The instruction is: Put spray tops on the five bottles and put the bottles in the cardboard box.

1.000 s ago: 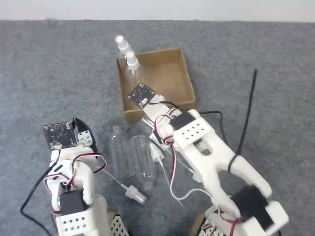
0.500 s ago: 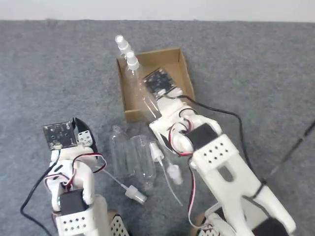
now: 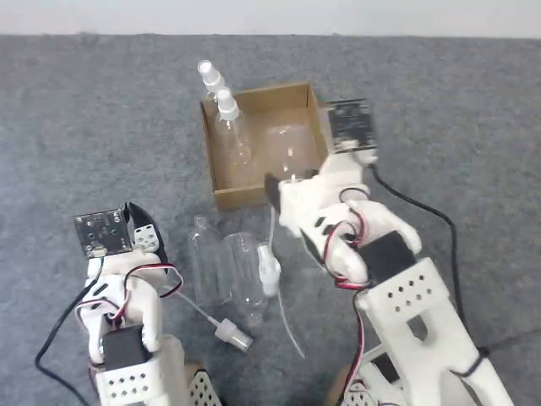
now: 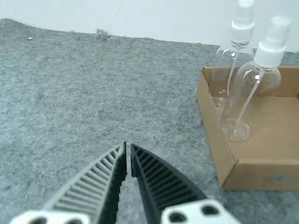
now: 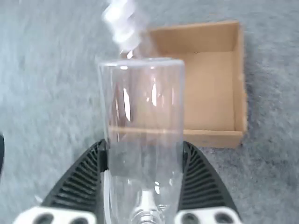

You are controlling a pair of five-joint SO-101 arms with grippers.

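Note:
My right gripper (image 5: 142, 189) is shut on a clear bottle (image 5: 142, 135), which it holds base outward over the cardboard box (image 5: 210, 88). From above, that bottle (image 3: 287, 145) hangs above the box (image 3: 317, 127), ahead of the right gripper (image 3: 286, 182). Two bottles with spray tops (image 3: 228, 110) (image 3: 205, 76) stand at the box's back left corner, also seen from the left wrist as the bottles (image 4: 261, 74) (image 4: 233, 46). My left gripper (image 4: 128, 156) is shut and empty, low over the carpet, at the front left (image 3: 139, 224).
Two clear bottles (image 3: 207, 258) (image 3: 245, 275) without tops lie side by side in front of the box. A loose spray top (image 3: 269, 264) with its tube lies beside them, another spray top (image 3: 233, 333) nearer the arms. Grey carpet (image 3: 101, 127) covers the table.
The right arm has swung away from the lying bottles toward the back right, carrying the clear bottle over the box. The left arm has not moved.

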